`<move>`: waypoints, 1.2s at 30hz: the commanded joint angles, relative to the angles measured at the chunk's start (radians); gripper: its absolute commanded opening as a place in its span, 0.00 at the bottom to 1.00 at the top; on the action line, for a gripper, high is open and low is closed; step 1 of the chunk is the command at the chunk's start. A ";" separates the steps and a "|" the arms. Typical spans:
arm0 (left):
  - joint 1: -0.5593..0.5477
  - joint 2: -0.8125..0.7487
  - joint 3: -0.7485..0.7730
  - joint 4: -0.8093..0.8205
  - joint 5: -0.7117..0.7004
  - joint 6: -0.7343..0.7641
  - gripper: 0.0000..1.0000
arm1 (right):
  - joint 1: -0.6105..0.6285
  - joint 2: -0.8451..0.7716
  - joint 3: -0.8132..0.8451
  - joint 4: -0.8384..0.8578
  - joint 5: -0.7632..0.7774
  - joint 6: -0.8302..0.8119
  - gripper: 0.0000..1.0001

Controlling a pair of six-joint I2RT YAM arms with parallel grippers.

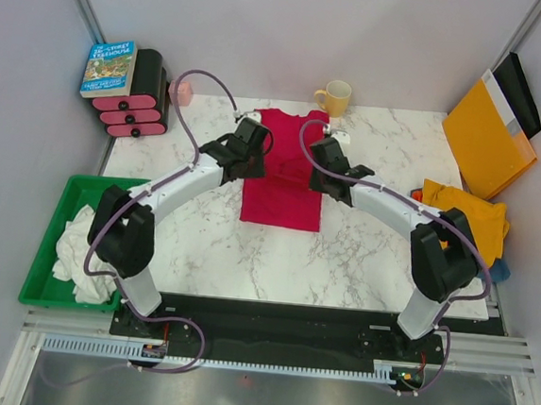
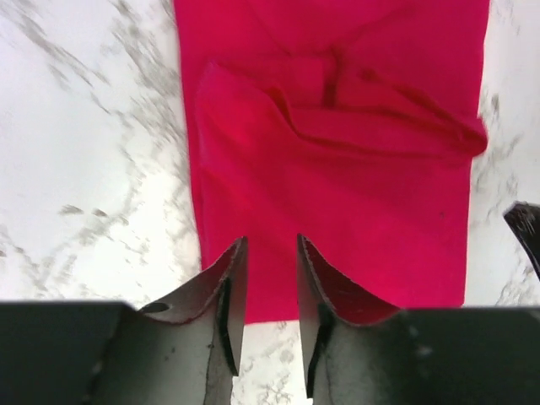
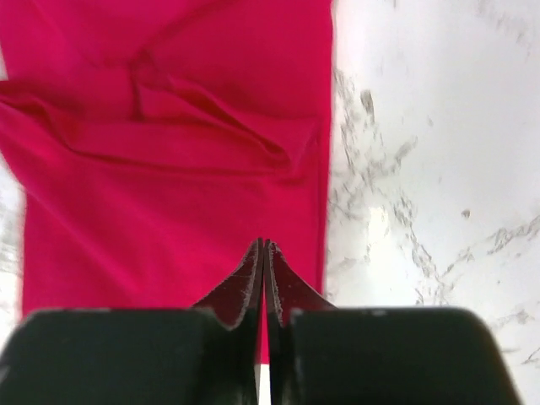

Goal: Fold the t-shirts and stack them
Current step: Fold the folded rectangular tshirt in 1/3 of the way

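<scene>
One crimson red soft t-shirt (image 1: 284, 180), folded into a narrow strip, lies at the middle of the white marbled table (image 1: 370, 259). One mustard-yellow t-shirt (image 1: 468, 215) sits folded on a stack at the table's right edge. One heap of white cloth (image 1: 81, 252) fills the green plastic bin (image 1: 62, 203). The left end effector (image 2: 272, 245) has its fingers slightly apart, empty, over the red shirt's edge. The right end effector (image 3: 265, 246) has its fingers together, with nothing visibly held.
</scene>
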 commanded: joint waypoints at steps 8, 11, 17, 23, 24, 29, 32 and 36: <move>-0.066 0.090 -0.220 0.093 0.074 -0.114 0.27 | 0.038 0.097 -0.129 0.053 -0.068 0.063 0.00; -0.074 0.089 -0.273 0.096 0.067 -0.150 0.27 | 0.059 0.088 -0.172 0.052 -0.065 0.079 0.00; -0.118 0.038 -0.403 0.092 0.068 -0.203 0.26 | 0.107 0.034 -0.284 0.023 -0.058 0.128 0.00; -0.207 -0.124 -0.549 0.052 0.047 -0.273 0.26 | 0.200 -0.112 -0.428 -0.016 -0.050 0.193 0.00; -0.221 -0.153 -0.563 0.020 0.041 -0.285 0.26 | 0.213 -0.130 -0.442 -0.039 -0.047 0.204 0.00; -0.334 -0.339 -0.654 -0.072 0.037 -0.382 0.27 | 0.297 -0.291 -0.532 -0.127 -0.050 0.286 0.00; -0.414 -0.408 -0.689 -0.115 0.071 -0.434 0.27 | 0.343 -0.371 -0.563 -0.189 -0.054 0.328 0.00; -0.510 -0.460 -0.712 -0.155 0.058 -0.508 0.27 | 0.385 -0.449 -0.571 -0.226 -0.025 0.345 0.01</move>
